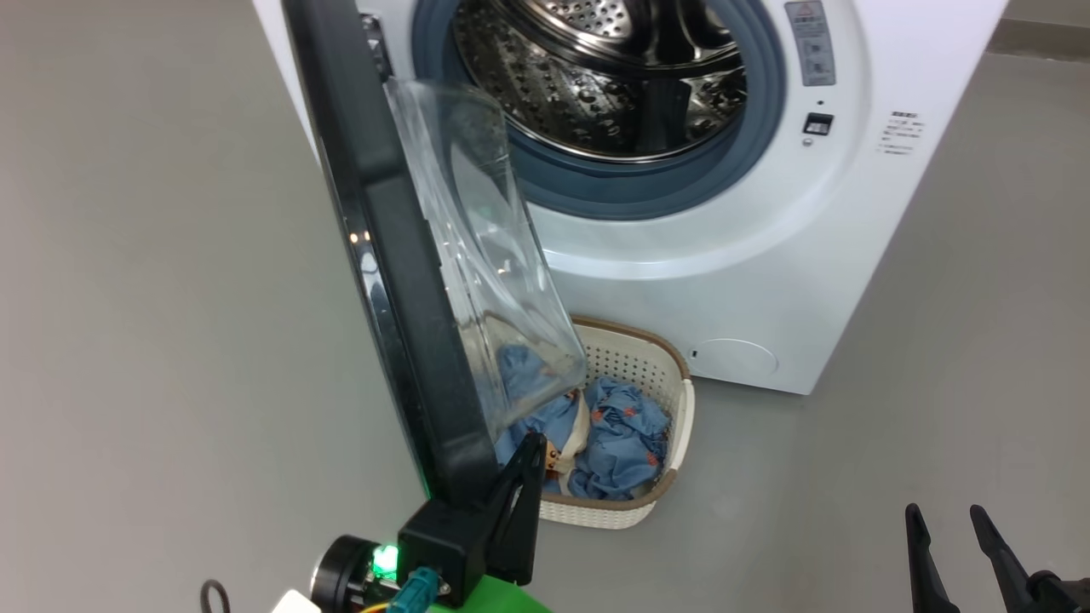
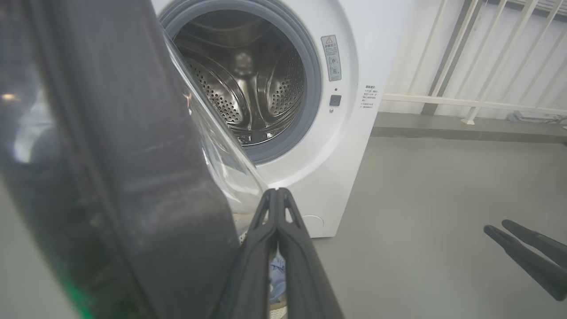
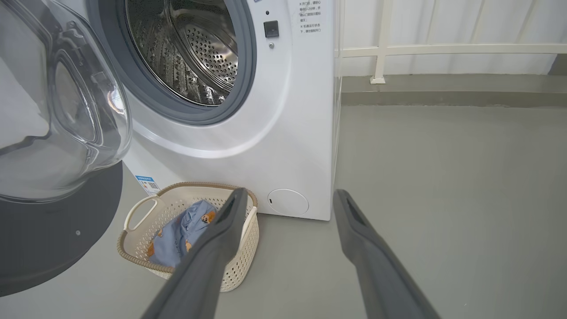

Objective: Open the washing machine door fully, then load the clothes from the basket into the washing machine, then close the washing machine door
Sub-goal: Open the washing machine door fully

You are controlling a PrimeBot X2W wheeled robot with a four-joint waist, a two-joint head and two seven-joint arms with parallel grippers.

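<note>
The white washing machine [image 1: 766, 255] stands with its steel drum [image 1: 596, 68] exposed. Its door [image 1: 383, 255] is swung out towards me, black rim edge-on, the glass bowl [image 1: 477, 255] facing the opening. On the floor under the door sits the cream basket [image 1: 677, 409] holding the light blue bear-print clothes [image 1: 626, 426]. My left gripper [image 1: 532, 451] is shut, its fingertips against the inner side of the door's lower rim, just above the basket. My right gripper [image 1: 945, 515] is open and holds nothing, well above the floor to the right of the basket [image 3: 133, 252].
Grey floor [image 1: 937, 383] stretches to the right of the machine. A white railing [image 2: 443, 99] and a low step run along the wall behind. The door's black rim [image 2: 110, 177] blocks the left half of the left wrist view.
</note>
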